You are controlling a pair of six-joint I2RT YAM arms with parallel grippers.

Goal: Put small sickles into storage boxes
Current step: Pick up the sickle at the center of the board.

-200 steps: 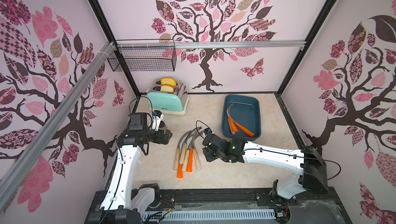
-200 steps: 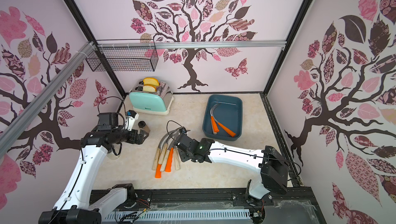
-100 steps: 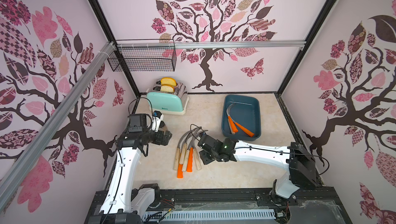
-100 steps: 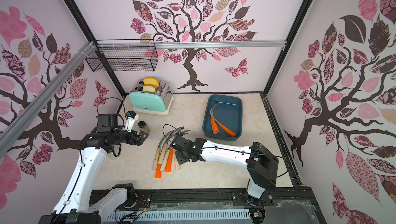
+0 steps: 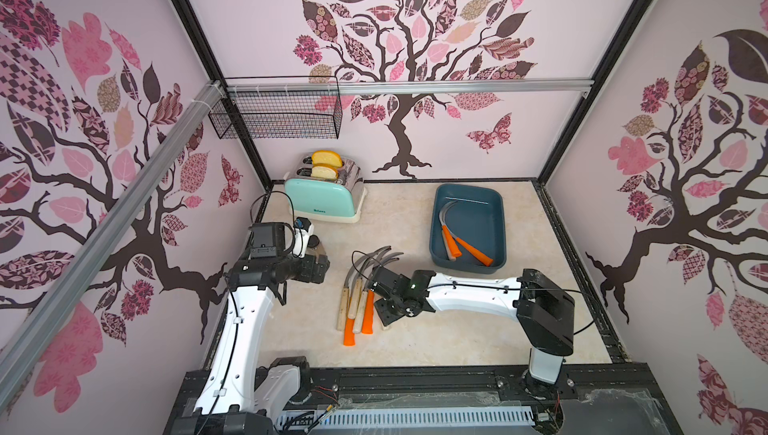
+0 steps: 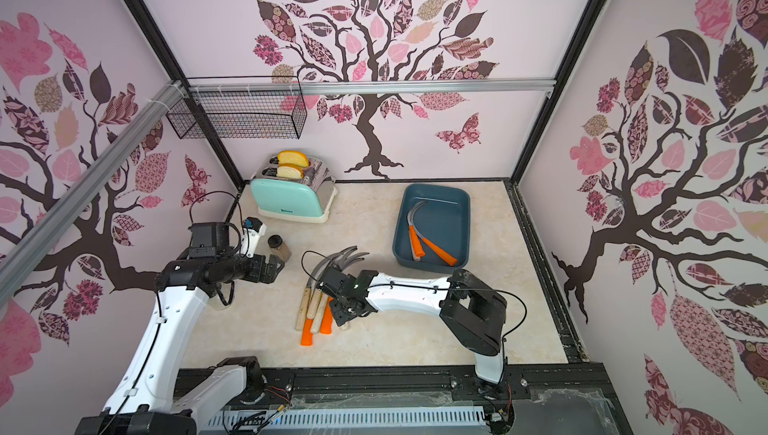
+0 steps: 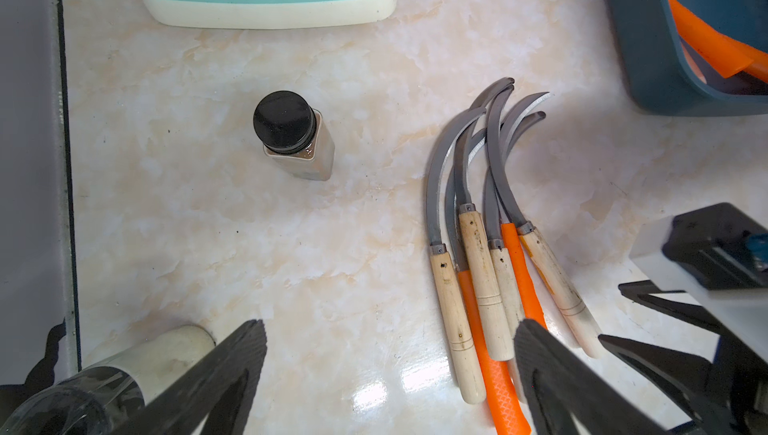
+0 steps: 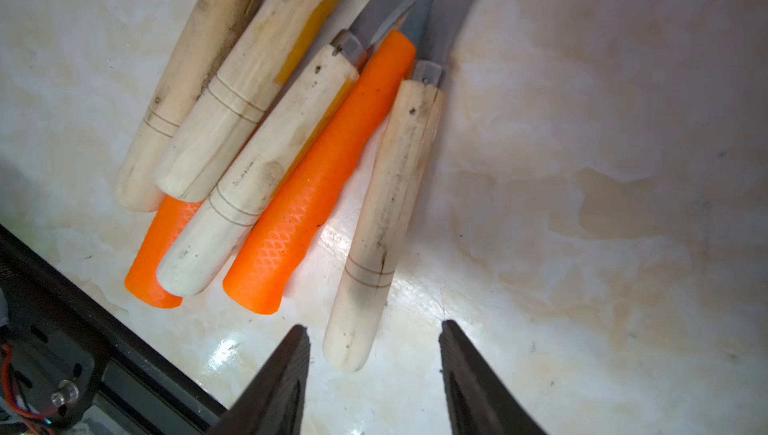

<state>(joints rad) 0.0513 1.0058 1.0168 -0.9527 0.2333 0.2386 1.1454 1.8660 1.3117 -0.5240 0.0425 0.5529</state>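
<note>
The small sickles on the table lie fanned in one pile, six as far as the overlap lets me count. Two more orange-handled sickles already rest in the storage box, well apart from the pile. The pile sits exactly as it did a second ago. What differs is the right gripper: it is now closer in over the handle ends. Its jaws are part-open and empty, straddling the butt of the outermost wood-handled sickle without pinching it. That looks like the lead-in to the third pick. The left gripper hangs spread wide and empty near a dark-capped jar, as before.
</note>
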